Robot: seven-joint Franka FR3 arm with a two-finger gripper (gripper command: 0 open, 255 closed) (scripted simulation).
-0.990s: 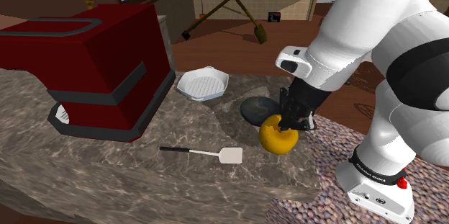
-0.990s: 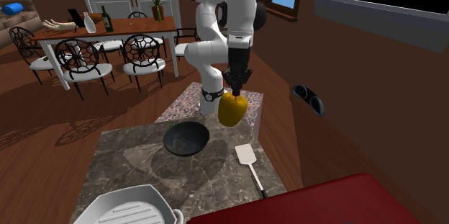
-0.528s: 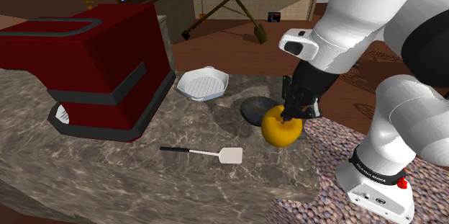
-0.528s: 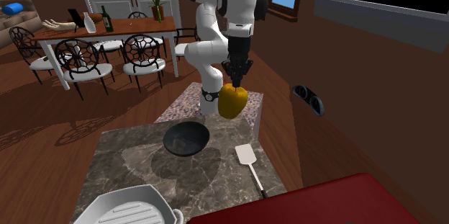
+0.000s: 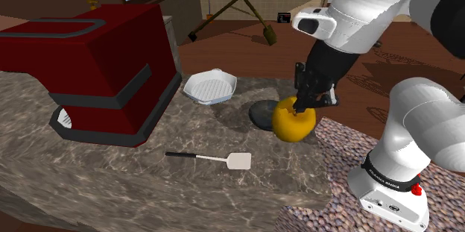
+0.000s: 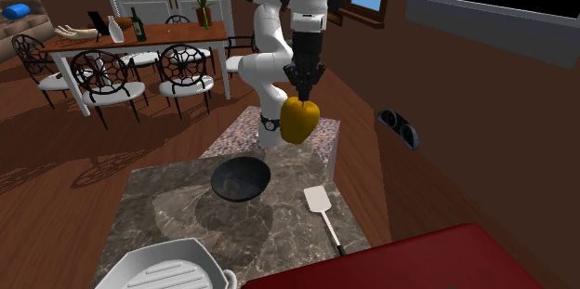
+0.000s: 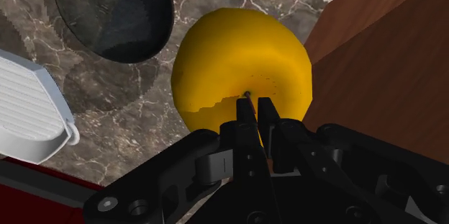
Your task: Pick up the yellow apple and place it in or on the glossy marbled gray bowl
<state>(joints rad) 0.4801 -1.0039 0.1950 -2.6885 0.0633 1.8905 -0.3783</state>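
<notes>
Pointing straight down, fingers [image 7: 245, 122] pinching yellow apple [image 7: 241, 57] seemingly by its stem, aloft near dark bowl [image 7: 111, 10].

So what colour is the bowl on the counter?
Dark glossy grey bowl; clearest in the wrist view.

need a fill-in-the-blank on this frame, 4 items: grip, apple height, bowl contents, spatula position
The gripper is shut on the yellow ____.
The apple hangs in the air, ____ than the gray bowl.
The bowl holds ____.
In the second exterior view, the white spatula lies on the countertop to the bowl's ____.
Missing words: apple; higher; nothing; right
</notes>
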